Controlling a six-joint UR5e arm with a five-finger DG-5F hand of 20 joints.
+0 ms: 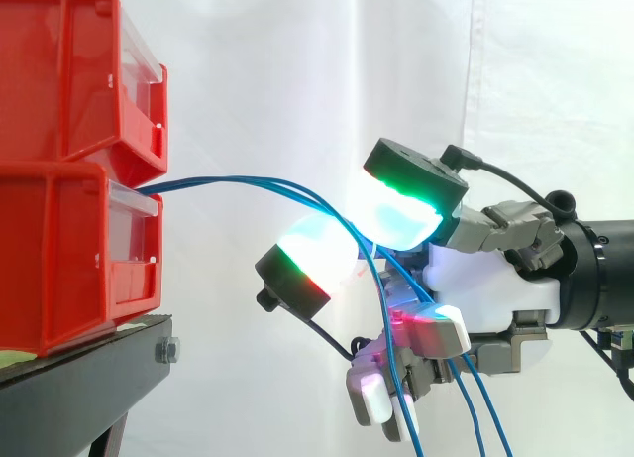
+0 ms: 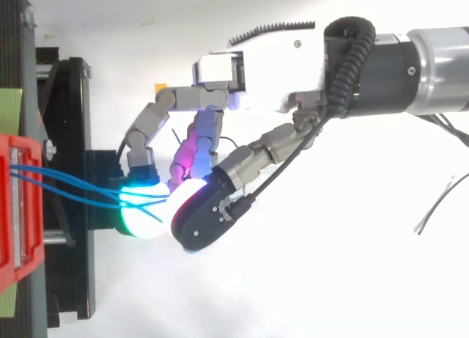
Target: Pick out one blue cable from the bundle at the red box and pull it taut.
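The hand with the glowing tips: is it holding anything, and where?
Yes: the hand pinches the blue cables between two fingertip pads, partway along, between the red bin and their hanging ends.

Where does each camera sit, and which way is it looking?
Side view: beside the work at about its height, looking level across at the red bins on the black stand; the robot hand and arm enter from the right.
Top view: above the work, looking down; the robot hand and arm reach in from the right towards the red bins at the left edge.
Shared: red bins, black stand, and the robot hand curled round the blue cables.
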